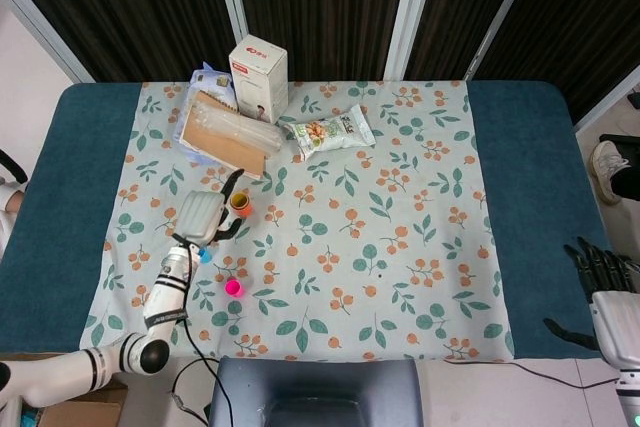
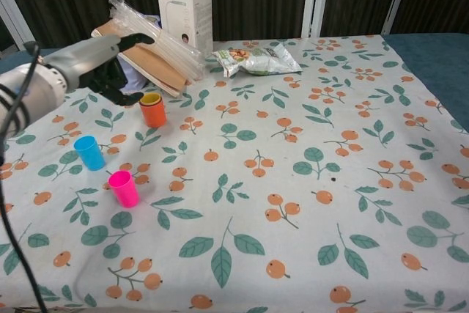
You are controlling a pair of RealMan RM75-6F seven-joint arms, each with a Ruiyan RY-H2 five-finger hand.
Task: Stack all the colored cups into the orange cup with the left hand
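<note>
In the head view, the blue cup (image 1: 205, 256) is largely hidden under the left hand (image 1: 203, 215), and the right hand (image 1: 603, 269) is cut off at the right edge, its fingers seen extended with nothing held. The orange cup (image 1: 240, 204), a yellow cup (image 1: 240, 201) nested inside, is seen just right of the left hand.

In the chest view, the left hand (image 2: 110, 64) is shown spread and empty, just left of the orange cup (image 2: 152, 110) on the desk (image 2: 308, 203). The blue cup (image 2: 89, 152) and pink cup (image 2: 123, 188) are seen standing nearer, apart.
</note>
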